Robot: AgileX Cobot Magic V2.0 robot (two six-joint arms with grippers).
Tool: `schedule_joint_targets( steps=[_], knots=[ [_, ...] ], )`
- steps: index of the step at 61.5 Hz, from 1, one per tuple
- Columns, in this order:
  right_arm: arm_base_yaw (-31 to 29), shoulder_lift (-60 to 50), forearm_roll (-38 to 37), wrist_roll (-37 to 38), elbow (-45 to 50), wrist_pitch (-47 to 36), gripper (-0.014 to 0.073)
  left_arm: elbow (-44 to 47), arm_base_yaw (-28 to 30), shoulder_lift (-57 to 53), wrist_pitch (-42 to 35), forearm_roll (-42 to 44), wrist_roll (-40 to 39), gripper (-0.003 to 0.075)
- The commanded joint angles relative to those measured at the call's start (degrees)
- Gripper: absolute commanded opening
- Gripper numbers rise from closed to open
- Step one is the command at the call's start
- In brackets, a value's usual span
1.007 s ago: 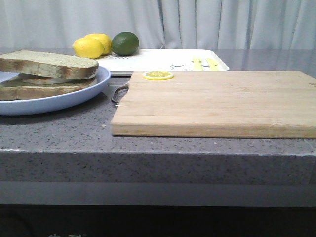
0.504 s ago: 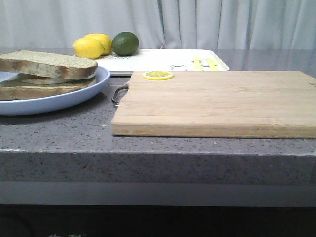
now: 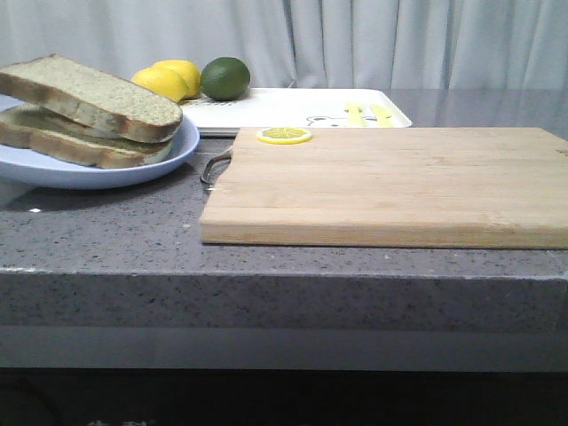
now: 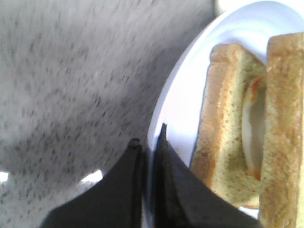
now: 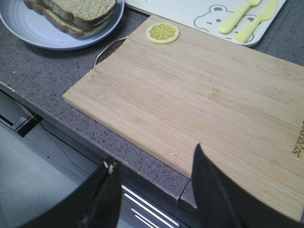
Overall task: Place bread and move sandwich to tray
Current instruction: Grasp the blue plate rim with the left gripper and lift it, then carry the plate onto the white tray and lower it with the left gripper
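The sandwich (image 3: 84, 120) lies on the round pale blue plate (image 3: 173, 149) at the left, which is tilted, with its left side raised. The bare bread slice (image 3: 98, 96) lies on top, and fried egg (image 4: 254, 118) shows between the two slices. My left gripper (image 4: 148, 135) is shut on the plate's rim (image 4: 183, 95), next to the sandwich (image 4: 223, 142); it is out of the front view. The white tray (image 3: 284, 108) lies at the back. My right gripper (image 5: 154, 156) is open and empty over the counter's front edge, by the near side of the cutting board (image 5: 204, 95).
The wooden cutting board (image 3: 390, 182) fills the middle and right, with a lemon slice (image 3: 284, 135) on its far left corner. Two lemons (image 3: 164, 82) and a lime (image 3: 224, 77) sit by the tray's left end. Yellow cutlery (image 5: 247, 16) lies on the tray (image 5: 190, 9).
The plate with the sandwich has risen and tilted, its left side now higher. The board, tray and fruit have not moved.
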Motion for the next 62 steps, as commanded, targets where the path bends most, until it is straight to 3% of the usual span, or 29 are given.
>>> schedule_joint_targets(
  steps=[1,29,47,62],
  knots=[
    [-0.1,0.0,-0.1,0.0,-1.4,-4.2,0.0372,-4.6,-0.1,-2.5,-1.3,-8.4,-0.3,-0.0020],
    [-0.1,0.0,-0.1,0.0,-1.4,-4.2,0.0372,-17.3,-6.4,4.9,-0.9,-16.2,-1.4,-0.0020],
    [-0.1,0.0,-0.1,0.0,-1.4,-4.2,0.0372,-32.4,-9.7,17.1,-0.5,-16.1,-10.4,-0.0020],
    [-0.1,0.0,-0.1,0.0,-1.4,-4.2,0.0372,-39.7,-10.4,25.5,-0.7,-16.1,-19.6,-0.0020]
  ],
)
